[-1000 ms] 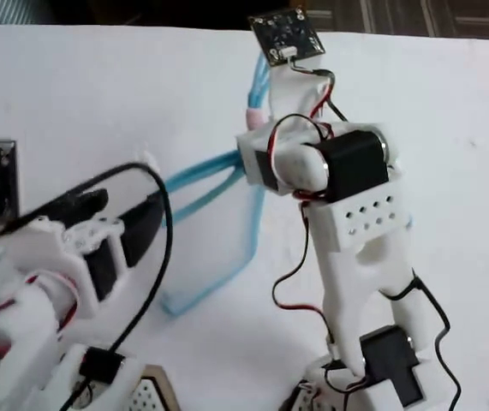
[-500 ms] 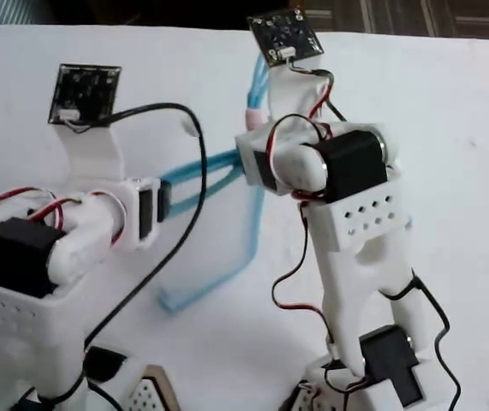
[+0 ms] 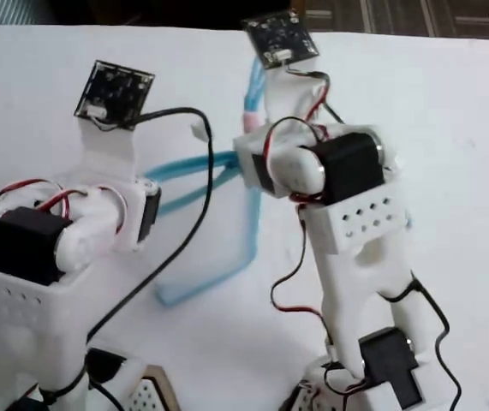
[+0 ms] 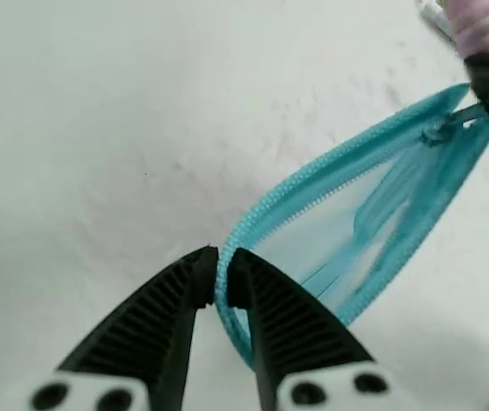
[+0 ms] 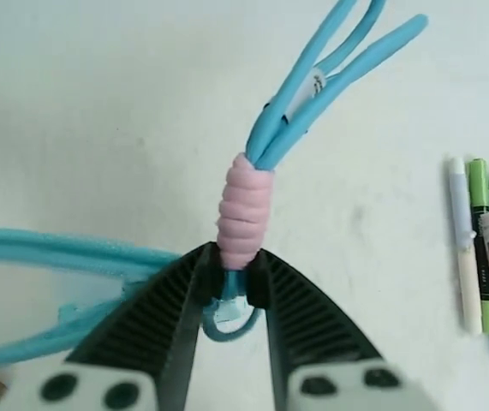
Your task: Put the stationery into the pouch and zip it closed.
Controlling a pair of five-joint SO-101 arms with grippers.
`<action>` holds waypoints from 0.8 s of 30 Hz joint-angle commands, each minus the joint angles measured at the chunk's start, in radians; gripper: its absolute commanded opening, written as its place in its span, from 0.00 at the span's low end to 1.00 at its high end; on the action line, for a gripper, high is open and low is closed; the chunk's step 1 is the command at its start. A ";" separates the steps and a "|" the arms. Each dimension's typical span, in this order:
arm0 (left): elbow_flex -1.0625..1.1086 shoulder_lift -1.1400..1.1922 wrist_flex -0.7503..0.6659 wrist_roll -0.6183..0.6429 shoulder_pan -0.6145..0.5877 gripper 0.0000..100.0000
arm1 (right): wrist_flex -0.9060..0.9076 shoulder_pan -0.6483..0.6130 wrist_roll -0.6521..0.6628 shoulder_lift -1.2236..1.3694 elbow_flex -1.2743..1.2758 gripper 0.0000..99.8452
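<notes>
The clear pouch point(image 3: 214, 227) with blue edging lies flat between the two arms. Its zip point(image 4: 330, 175) gapes open. My left gripper point(image 4: 220, 261) is shut on the end of the pouch's zip edge. At the pouch's other end sits the zip slider point(image 4: 439, 130). My right gripper point(image 5: 234, 257) is shut on the zipper pull just below its pink bead point(image 5: 244, 205), from which blue cord loops point(image 5: 330, 77) trail away. Several pens, the stationery point(image 5: 482, 248), lie side by side on the table, outside the pouch.
The white table point(image 3: 450, 111) carries both arms. The left arm point(image 3: 47, 248) stands front left, and the right arm point(image 3: 355, 214) rises from the front middle over the pouch's right side. Black cables point(image 3: 188, 214) hang over the pouch.
The left arm has risen from low at the left edge and swung to the pouch's left end. The right arm has barely shifted.
</notes>
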 commanded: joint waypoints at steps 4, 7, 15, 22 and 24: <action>0.045 0.025 0.012 -0.018 0.014 0.02 | 0.013 0.130 0.005 -0.054 0.003 0.02; 0.047 -0.012 0.012 -0.018 0.049 0.02 | 0.013 0.131 0.005 -0.059 0.035 0.02; 0.050 -0.057 0.011 -0.020 0.100 0.02 | 0.012 0.044 0.003 -0.119 0.037 0.04; 0.079 -0.061 0.003 -0.020 0.098 0.02 | 0.012 0.186 0.003 -0.249 0.040 0.37; 0.077 -0.061 0.003 -0.020 0.098 0.02 | 0.012 0.309 0.005 -0.283 0.040 0.42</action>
